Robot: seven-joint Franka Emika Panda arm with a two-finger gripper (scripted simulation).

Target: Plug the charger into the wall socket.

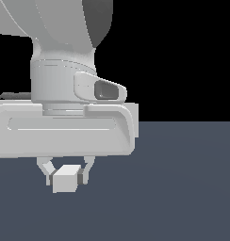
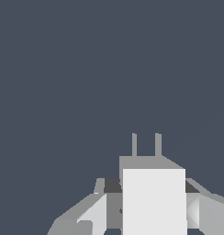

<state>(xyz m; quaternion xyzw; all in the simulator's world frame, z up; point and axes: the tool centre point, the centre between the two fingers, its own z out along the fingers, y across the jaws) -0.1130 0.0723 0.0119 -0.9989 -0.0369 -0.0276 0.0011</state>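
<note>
The charger (image 1: 65, 179) is a small white block held between my gripper's fingers, low in the exterior view's left half, above the dark grey floor. My gripper (image 1: 66, 178) is shut on it, one finger on each side. In the wrist view the charger (image 2: 153, 199) fills the space between the two fingers (image 2: 98, 211), and its two thin grey prongs (image 2: 146, 145) point away from the camera. The wall socket is out of view in both frames.
The arm's large white hand and wrist (image 1: 65, 127) fill the exterior view's upper left. A flat dark grey floor (image 1: 183, 188) spreads below and to the exterior view's right. The background above it is black.
</note>
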